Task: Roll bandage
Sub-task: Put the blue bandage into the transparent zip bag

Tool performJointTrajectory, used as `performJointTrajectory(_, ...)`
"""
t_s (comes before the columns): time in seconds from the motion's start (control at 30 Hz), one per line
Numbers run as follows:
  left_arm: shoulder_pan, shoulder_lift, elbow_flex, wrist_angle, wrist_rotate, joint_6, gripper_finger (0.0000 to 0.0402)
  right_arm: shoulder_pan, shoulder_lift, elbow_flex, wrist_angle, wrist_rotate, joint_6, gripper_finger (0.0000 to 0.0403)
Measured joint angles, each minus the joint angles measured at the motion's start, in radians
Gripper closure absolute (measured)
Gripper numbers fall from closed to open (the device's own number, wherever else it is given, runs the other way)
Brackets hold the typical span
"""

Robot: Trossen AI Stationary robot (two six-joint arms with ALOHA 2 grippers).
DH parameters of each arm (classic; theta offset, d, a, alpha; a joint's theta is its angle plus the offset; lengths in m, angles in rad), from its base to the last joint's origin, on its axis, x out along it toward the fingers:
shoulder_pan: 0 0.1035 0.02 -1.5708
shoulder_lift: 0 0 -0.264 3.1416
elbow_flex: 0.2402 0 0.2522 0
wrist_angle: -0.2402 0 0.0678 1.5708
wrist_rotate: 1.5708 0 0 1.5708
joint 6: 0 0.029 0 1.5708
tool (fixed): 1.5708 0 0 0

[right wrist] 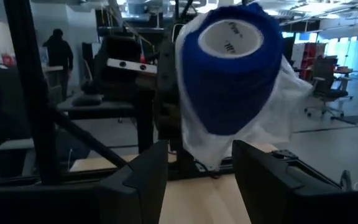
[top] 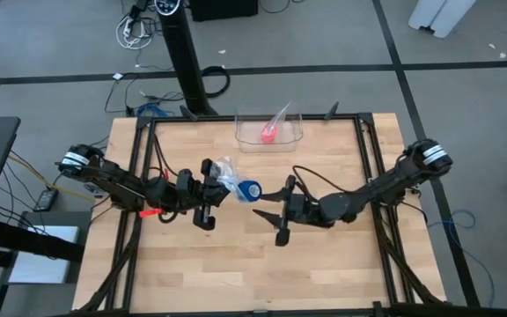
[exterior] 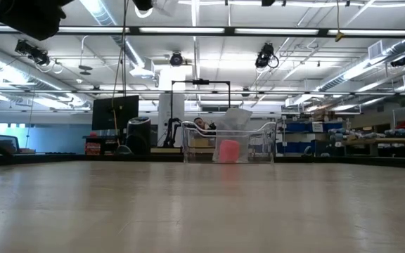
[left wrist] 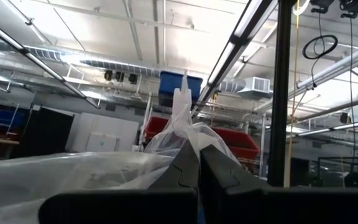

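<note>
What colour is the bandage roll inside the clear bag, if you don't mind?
Bright blue, with a white core; the bandage roll shows best in the right wrist view.

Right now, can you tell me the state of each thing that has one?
bandage: rolled up, half inside the clear bag, held off the table.
clear bag: pinched by the left tool, lifted.
left tool: shut on the bag.
right tool: open, fingers either side below the roll, not gripping.
clear bin: upright at the table's far edge, pink roll inside.
</note>
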Motion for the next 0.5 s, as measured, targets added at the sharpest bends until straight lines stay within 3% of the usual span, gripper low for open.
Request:
performJointTrajectory(0.17, 0.000, 0.000, 0.000, 0.001, 0.003, 0.006, 0.0398, -0.013, 0.013, 0.011, 0.013, 0.041, 0.005, 0.0266)
performJointTrajectory(0.33, 0.000, 0.000, 0.000, 0.002, 0.004, 0.023, 0.0398, -0.013, 0.009, 0.011, 0.000, 0.054, 0.001, 0.0380)
performJointTrajectory(0.5, 0.000, 0.000, 0.000, -0.009, 0.012, 0.029, 0.0398, -0.010, -0.013, 0.011, -0.039, 0.056, -0.005, 0.0395)
